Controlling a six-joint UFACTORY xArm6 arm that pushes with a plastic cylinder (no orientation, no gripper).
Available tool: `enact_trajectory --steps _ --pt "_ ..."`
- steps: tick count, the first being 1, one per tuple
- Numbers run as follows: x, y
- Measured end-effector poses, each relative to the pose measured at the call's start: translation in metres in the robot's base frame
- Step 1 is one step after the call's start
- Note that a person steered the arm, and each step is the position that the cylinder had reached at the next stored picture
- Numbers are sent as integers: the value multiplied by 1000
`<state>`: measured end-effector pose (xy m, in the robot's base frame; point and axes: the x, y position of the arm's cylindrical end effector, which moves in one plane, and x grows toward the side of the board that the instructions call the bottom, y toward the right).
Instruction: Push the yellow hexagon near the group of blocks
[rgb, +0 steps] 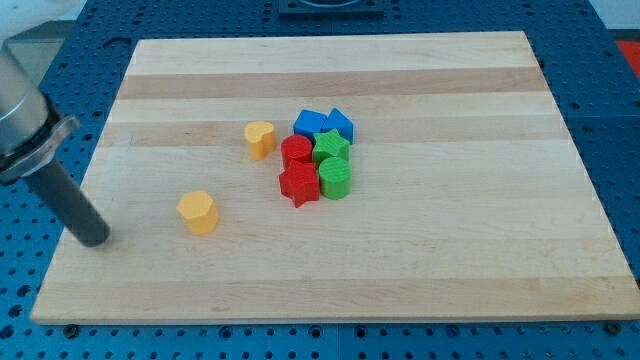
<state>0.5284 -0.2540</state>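
Hexagon (198, 211): yellow, alone, down-left of the block group (318, 155), well apart.
Tip (93, 238): bare rod, no fingers to part or close; left of hexagon, not touching.
Approach: get behind hexagon's lower-left face, push up-right.
Caution: yellow heart (260, 138) sits near the path.

Pale striped wooden board (400, 270) on a blue perforated table top (615, 120), evenly lit.

Pale wood board (420, 250) w/ visible grain bands, smooth matt finish. Blocks look like matt plastic, e.g. yellow hexagon (198, 211) nr the left edge. Dark rod looks matt; my tip (95, 240). Blue pegboard surface (620, 130) around the board, perforated.
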Motion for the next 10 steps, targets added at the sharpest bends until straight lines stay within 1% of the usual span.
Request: enact_trajectory --steps 1,2,3,4,5,7,8,9,10 --pt "-23 33" --pt "-19 45" --pt "17 37" --pt "34 46" --pt "20 64" --pt "-31 93" --pt "-45 111" --pt "-40 113" --pt "-5 107"
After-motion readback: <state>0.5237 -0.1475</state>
